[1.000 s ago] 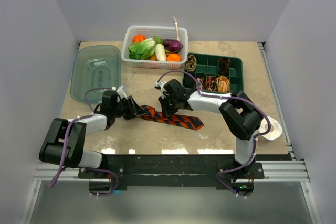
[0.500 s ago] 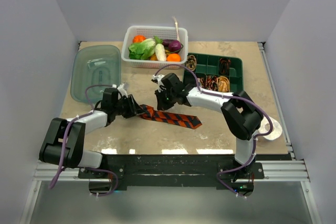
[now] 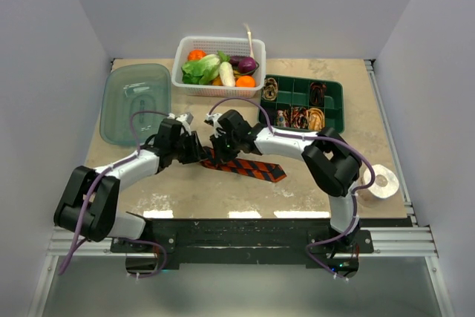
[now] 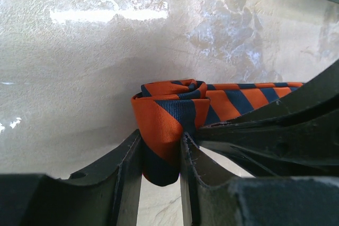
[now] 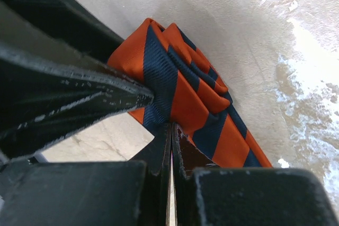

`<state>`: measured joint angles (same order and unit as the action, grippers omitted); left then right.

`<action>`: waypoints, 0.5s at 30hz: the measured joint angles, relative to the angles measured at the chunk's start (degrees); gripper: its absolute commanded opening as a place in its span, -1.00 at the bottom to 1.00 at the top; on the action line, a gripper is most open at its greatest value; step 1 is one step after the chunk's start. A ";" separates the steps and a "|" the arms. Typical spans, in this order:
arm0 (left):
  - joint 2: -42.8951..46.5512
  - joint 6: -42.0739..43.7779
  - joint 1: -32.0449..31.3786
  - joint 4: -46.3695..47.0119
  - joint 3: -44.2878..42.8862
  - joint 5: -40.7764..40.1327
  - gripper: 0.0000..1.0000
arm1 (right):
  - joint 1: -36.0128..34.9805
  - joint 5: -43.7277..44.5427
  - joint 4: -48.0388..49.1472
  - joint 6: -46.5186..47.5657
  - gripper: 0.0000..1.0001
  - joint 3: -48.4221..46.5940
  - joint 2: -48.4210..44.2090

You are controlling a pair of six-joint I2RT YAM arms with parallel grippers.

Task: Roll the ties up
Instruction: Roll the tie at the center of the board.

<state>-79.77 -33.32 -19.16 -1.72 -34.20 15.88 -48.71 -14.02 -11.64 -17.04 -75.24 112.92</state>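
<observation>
The marbled counter [image 3: 185,191] carried a teal tub [image 3: 136,102] at the far left, a white basket [image 3: 178,64] of vegetables at the back and a green tray [image 3: 297,93] to the right, with coiled ties [image 3: 315,118] in its compartments. The striped tie [image 3: 249,168] lay mid-counter, its left end rolled up. A white tape roll [image 3: 384,181] sat near the right edge. The left end effector [image 4: 159,154] gripped the rolled end between its fingers. The right end effector [image 5: 170,141] was closed, its tips touching the roll.
</observation>
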 measured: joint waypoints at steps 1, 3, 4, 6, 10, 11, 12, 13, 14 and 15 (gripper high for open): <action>0.11 0.04 -0.63 -0.81 -0.48 -1.05 -0.54 | -0.02 0.00 0.00 -0.04 -1.00 -0.11 0.24; 0.39 0.07 -1.64 -2.01 -1.14 -2.75 -0.54 | -0.02 0.00 -0.11 -0.07 -1.00 -0.24 0.39; 0.63 0.09 -1.99 -2.56 -1.36 -3.43 -0.54 | -0.02 0.00 -0.15 -0.09 -1.00 -0.31 0.39; 1.25 0.09 -2.45 -3.54 -1.68 -4.50 -0.54 | -0.02 0.00 -0.07 -0.13 -1.00 -0.42 0.48; 2.60 0.46 -3.23 -5.49 -2.14 -6.23 -0.56 | -0.04 -0.20 0.52 -0.57 -1.00 -0.79 1.22; 2.80 0.57 -3.41 -5.77 -2.21 -6.47 -0.56 | -0.04 -0.28 0.55 -0.70 -1.00 -0.81 1.25; 3.08 0.68 -3.56 -6.08 -2.25 -6.75 -0.56 | -0.04 -0.44 0.55 -0.79 -1.00 -0.81 1.27; 3.39 0.94 -3.78 -6.29 -2.29 -6.97 -0.56 | -0.04 -0.48 0.57 -0.92 -1.00 -0.81 1.27; 3.85 1.03 -3.96 -6.56 -2.29 -7.23 -0.56 | -0.04 -0.48 0.57 -0.96 -1.00 -0.81 1.25; 4.28 1.11 -4.17 -6.75 -2.32 -7.41 -0.56 | -0.07 -0.48 0.57 -0.98 -1.00 -0.81 1.25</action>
<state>-75.48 -32.21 -23.33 -8.47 -36.51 8.47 -48.77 -14.50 -11.07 -18.02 -76.05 114.17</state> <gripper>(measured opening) 0.347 0.006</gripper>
